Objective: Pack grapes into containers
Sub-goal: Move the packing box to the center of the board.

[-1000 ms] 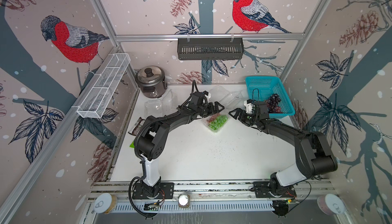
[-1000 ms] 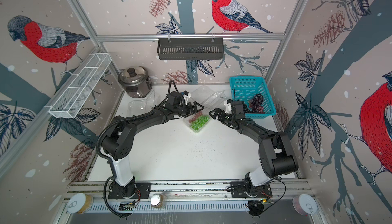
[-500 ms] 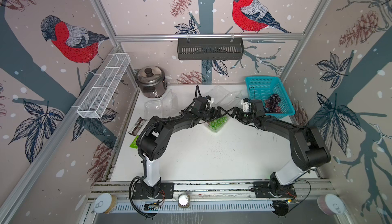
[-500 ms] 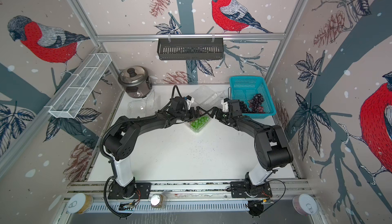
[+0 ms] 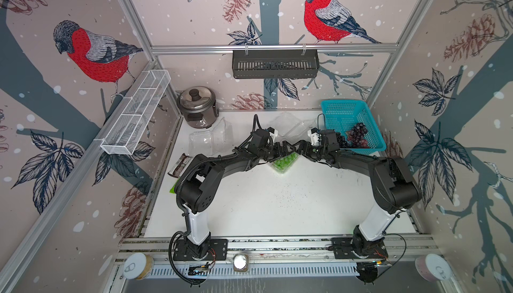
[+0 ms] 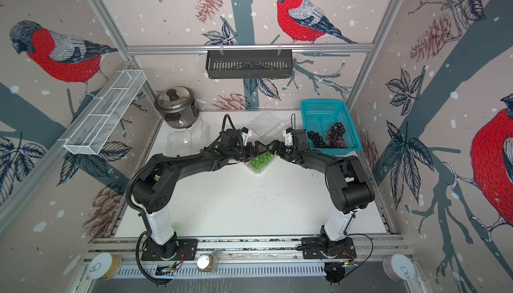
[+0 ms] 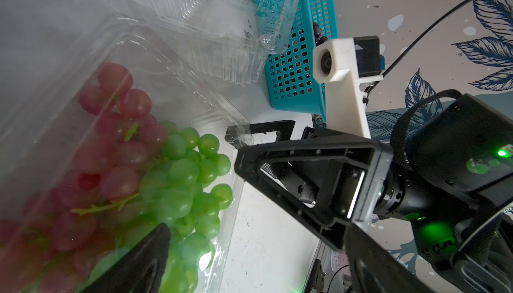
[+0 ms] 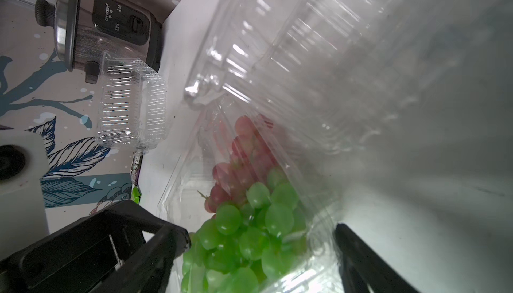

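Both grippers have closed in on the box (image 5: 282, 164) since 1 second ago. The left gripper (image 5: 286, 150) slid along its back end and the right gripper (image 5: 302, 149) came across from the basket side, so now their tips nearly meet above it.

Nearest to me, at the middle of the table (image 5: 277, 208), the box holds 2 bunches: green grapes (image 7: 183, 172) at the near end and red grapes (image 7: 111, 139) behind them. The clear lid (image 7: 172, 83) lies over them, but I cannot tell if it is snapped. The left gripper's jaws stand wide apart, 1 finger over the lid, holding nothing. The right gripper's jaws are apart too, with a corner of the rim between them, and I think it is not pinched yet.

Farther back stand an empty box (image 5: 206, 140) at the left and a 2nd empty box (image 5: 288, 125) behind the grippers. At the back right is the basket (image 5: 347, 112) with dark grapes (image 5: 358, 134), not yet packed.

I see 3 dangers. The 2 grippers are so close that 1 small move more could knock them together. The box is thin and light, so a push from 1 side only may slide or tip it and roll the grapes out. If the lid is pressed while a grape sits on the rim, the grape gets crushed and the lid springs up again.
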